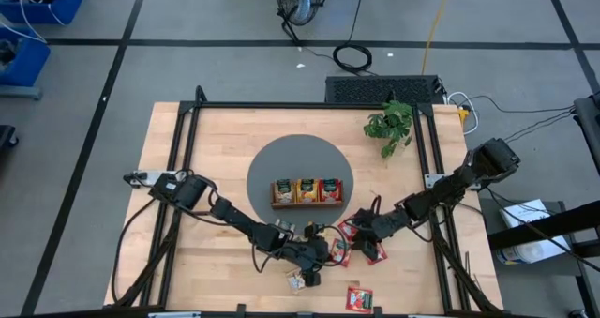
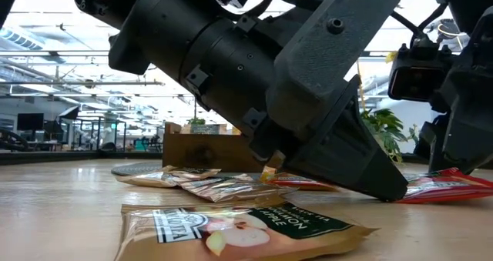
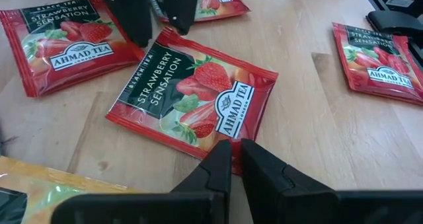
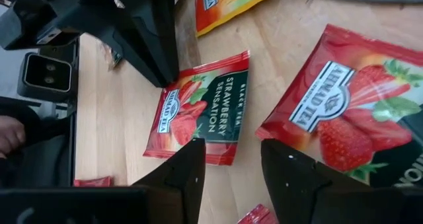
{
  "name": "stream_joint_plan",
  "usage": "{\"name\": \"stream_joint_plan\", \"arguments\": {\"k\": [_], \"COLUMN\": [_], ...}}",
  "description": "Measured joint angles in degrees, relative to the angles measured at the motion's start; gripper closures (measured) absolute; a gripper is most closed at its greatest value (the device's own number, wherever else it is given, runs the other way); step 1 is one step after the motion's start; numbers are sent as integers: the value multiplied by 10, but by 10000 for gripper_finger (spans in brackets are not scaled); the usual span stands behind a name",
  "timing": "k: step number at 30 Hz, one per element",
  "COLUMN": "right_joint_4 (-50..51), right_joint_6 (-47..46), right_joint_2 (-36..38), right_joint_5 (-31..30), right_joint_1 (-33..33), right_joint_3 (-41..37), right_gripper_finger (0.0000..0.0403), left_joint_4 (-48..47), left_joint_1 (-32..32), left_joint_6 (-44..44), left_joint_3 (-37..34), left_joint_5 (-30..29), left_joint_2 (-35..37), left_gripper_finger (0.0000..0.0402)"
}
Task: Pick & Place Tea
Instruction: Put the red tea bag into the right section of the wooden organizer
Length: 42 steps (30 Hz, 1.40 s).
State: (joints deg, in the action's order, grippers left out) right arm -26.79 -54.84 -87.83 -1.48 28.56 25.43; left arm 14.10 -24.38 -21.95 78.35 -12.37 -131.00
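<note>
Red strawberry packets lie scattered toward the near edge of the tabletop (image 1: 187,140) in the high view, where we find the left gripper (image 1: 323,252) and right gripper (image 1: 361,232) converging beside them, short of the wooden tray (image 1: 307,192) at the centre, already part filled. We judge the pick step in hand.

Low view: an apple packet (image 2: 239,229) lies flat nearest the camera; the left arm's body stands low over further packets (image 2: 219,185).

Left wrist view: the left fingers (image 3: 211,174) are drawn nearly together, holding nothing, tips at the near edge of a strawberry packet (image 3: 192,92).

Right wrist view: the right fingers (image 4: 188,171) stand moderately parted, empty, the same packet (image 4: 198,108) lying flat just beyond them. We judge the next move needs one gripper to yield, the other to descend astride a packet edge
</note>
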Motion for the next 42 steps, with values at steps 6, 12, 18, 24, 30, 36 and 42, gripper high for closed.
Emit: {"name": "stream_joint_plan", "arguments": {"k": [6, 12, 18, 24, 30, 36, 42], "right_joint_4": [0, 0, 0, 4, 7, 5, 0], "right_joint_6": [-12, -5, 6, 6, 16, 48, 61], "right_joint_2": [0, 0, 0, 0, 0, 0, 0], "right_joint_5": [3, 0, -20, -30, -30, -29, -27], "right_joint_1": [0, 0, 0, 0, 0, 0, 1], "right_joint_3": [0, 0, 0, 1, 1, 1, 1], "right_gripper_finger": [270, 270, 271, 276, 319, 391, 397], "left_joint_4": [9, 11, 64, 86, 85, 86, 71], "left_joint_1": [0, 5, 10, 21, 19, 18, 4], "left_joint_6": [0, -7, 4, -12, -12, 22, 79], "left_joint_3": [0, 0, 0, 2, 2, 1, -1], "left_joint_5": [-25, -38, -28, -4, -2, -1, 2], "left_joint_2": [-1, -1, -23, -35, -36, -34, -18], "left_gripper_finger": [360, 360, 360, 360, 360, 360, 359]}}
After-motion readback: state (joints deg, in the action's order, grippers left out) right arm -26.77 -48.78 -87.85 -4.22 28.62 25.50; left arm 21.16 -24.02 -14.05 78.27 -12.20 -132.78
